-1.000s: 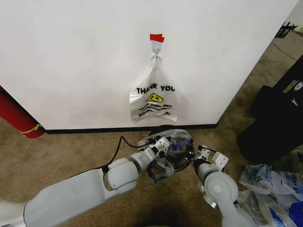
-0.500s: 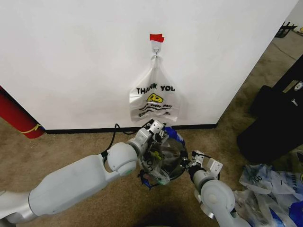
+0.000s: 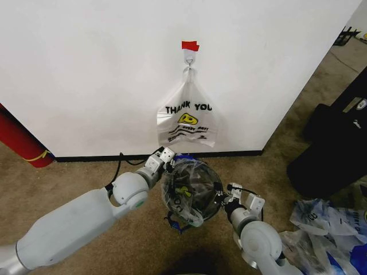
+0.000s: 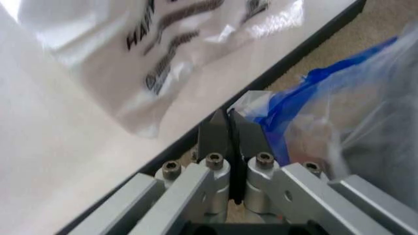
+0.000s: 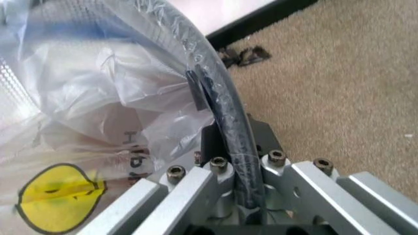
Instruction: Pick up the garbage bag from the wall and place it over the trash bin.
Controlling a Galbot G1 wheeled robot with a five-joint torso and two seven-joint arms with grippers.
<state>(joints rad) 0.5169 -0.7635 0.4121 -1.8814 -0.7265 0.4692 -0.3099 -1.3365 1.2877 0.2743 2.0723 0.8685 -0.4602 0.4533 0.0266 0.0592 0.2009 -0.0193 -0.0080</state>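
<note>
- Garbage bag [image 3: 192, 192]: clear plastic with blue patches, draped over the trash bin [image 3: 213, 211] on carpet [image 3: 80, 177], just in front of the wall [image 3: 86, 74].
- White "THANK YOU" bag [image 3: 186, 121] hangs on the wall hook under red tape [image 3: 190, 45].
- Left gripper [image 3: 164, 157] at the bin's wall-side edge, fingers pressed together, pinching blue bag edge [image 4: 297, 105].
- Right gripper [image 3: 228, 197] at the opposite side, clamped on bag-covered bin rim [image 5: 225, 110].

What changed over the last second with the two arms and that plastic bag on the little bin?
The left gripper swung from over the bin's middle up to its far rim by the wall, pulling the garbage bag wider over the trash bin. The right gripper drew back slightly along the rim, staying clamped there. The "THANK YOU" bag stayed hanging on the wall.
</note>
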